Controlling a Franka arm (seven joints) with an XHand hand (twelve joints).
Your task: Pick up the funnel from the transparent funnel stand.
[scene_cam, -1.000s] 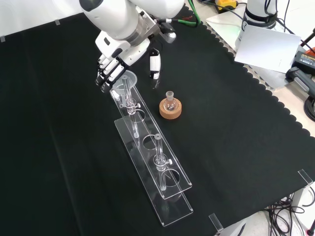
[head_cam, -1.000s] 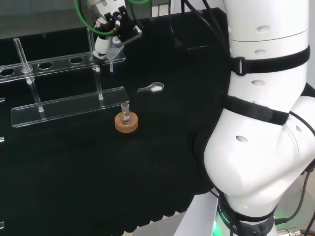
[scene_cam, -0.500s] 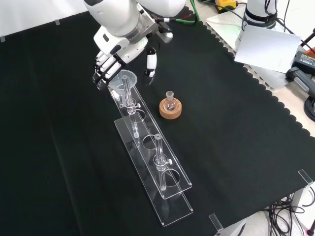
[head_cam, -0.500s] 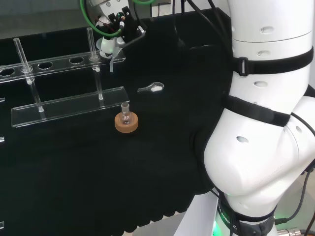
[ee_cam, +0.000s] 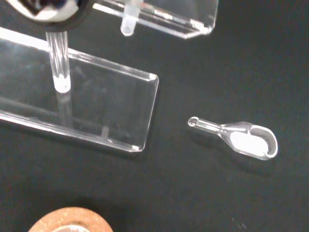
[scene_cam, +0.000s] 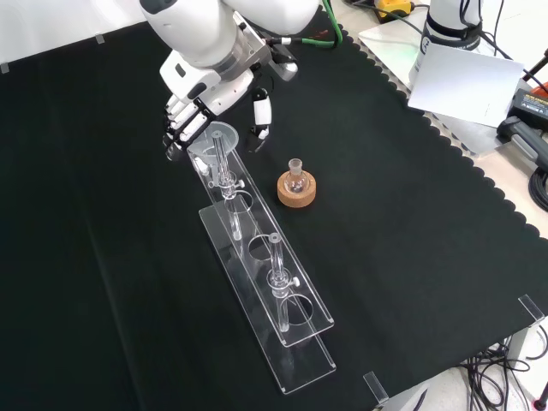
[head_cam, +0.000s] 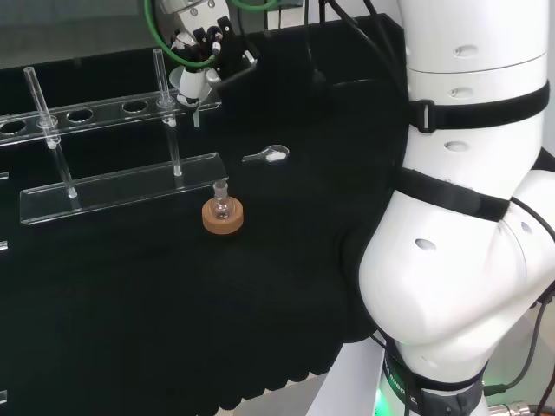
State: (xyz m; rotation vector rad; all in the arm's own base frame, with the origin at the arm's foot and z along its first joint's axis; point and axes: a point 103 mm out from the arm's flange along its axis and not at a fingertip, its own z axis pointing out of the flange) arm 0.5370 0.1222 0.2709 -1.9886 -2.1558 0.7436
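At the top end of the clear stand [scene_cam: 257, 257] in the front view, the funnel [scene_cam: 213, 142] sits in the last hole, stem pointing straight down. The hand [scene_cam: 190, 107] lies at its 11 o'clock, fingers curled beside the rim with the thumb [scene_cam: 261, 111] at 2 o'clock; whether they grip it I cannot tell.

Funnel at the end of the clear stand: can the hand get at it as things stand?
Probably yes. The hand is right beside the funnel at the stand's end, with nothing visible between them.
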